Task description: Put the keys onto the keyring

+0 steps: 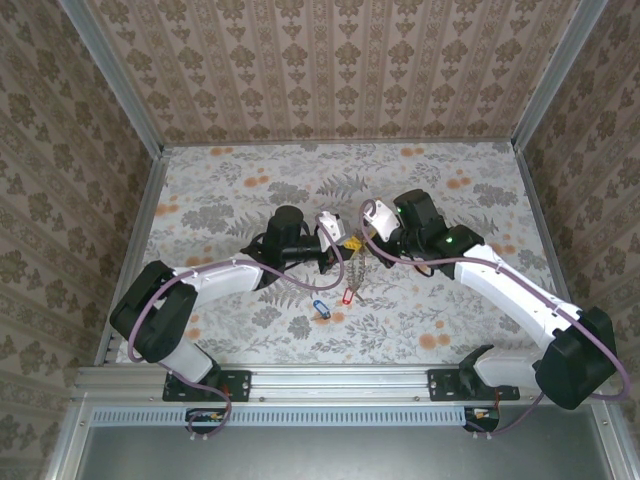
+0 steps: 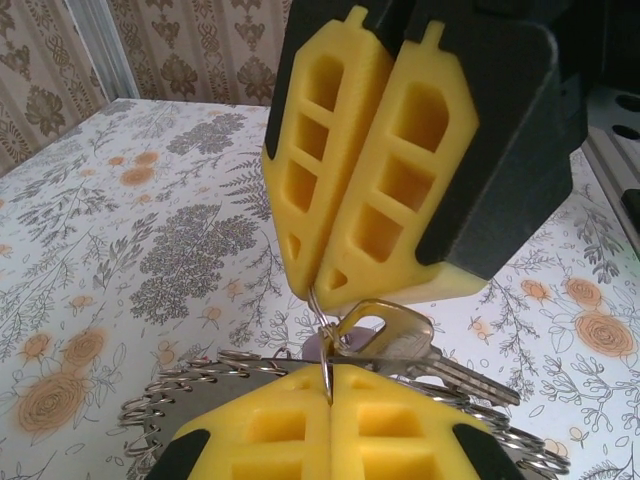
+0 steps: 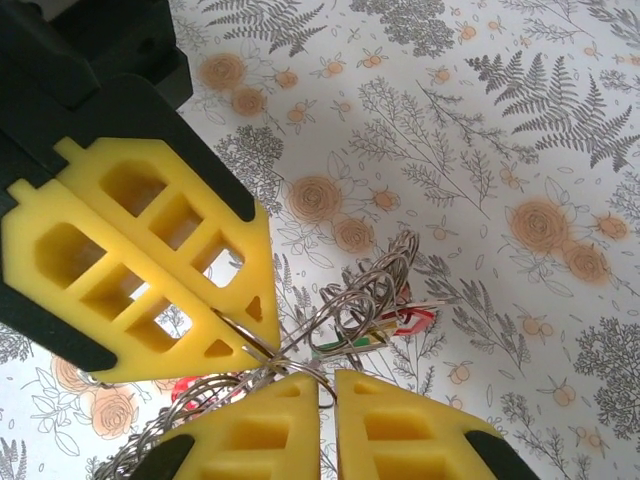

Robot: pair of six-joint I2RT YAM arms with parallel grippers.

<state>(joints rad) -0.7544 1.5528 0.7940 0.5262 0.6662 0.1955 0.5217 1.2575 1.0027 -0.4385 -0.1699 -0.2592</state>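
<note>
Floral table surface [image 1: 220, 185] being seen across frame centre; patterned wallpaper walls [image 1: 330, 60] being seen at top, left, right; aluminium rail [image 1: 340, 380] being seen along bottom.

Table [image 1: 220, 200]: 1, floral-patterned.
Arms: 2, namely left arm [image 1: 215, 280] and right arm [image 1: 510, 285].
End effectors: 2, namely left end effector [image 2: 330, 375] and right end effector [image 2: 316, 282].
Yellow fingers [image 2: 325, 160]: 4, two per end effector.
Keyring [image 1: 358, 272]: 1, a bunch of wire loops; loops too tangled to count.
Tagged keys loose on the table: 1, namely blue-tagged key [image 1: 320, 308].
Plain metal key [image 2: 385, 332] with head plainly seen: 1; others overlapped behind it, uncounted.
</note>
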